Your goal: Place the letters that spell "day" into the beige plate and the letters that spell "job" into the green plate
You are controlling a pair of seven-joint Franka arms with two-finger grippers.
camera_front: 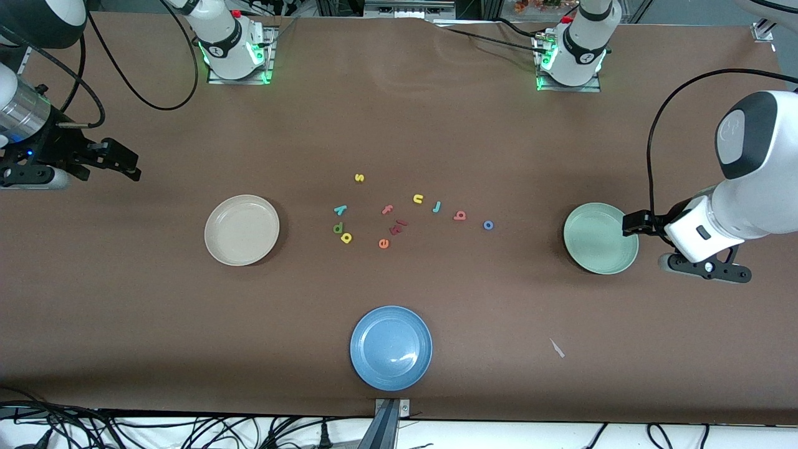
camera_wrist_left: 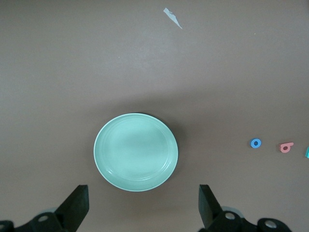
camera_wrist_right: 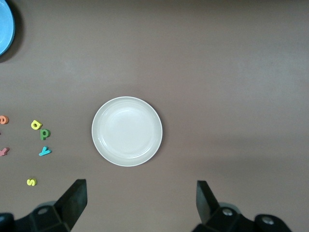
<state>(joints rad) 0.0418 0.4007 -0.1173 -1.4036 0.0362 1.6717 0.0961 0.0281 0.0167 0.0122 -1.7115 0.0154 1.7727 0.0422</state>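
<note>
The beige plate lies empty toward the right arm's end. The green plate lies empty toward the left arm's end. Between them the letters are scattered: teal y, green d, yellow a, teal j, pinkish b, blue o. My left gripper hangs open over the table at the green plate's edge. My right gripper hangs open, empty, over bare table beside the beige plate.
A blue plate sits nearer the front camera. Other letters lie among the task's: yellow s, yellow u, pink f, orange e, a dark red piece. A paper scrap lies loose.
</note>
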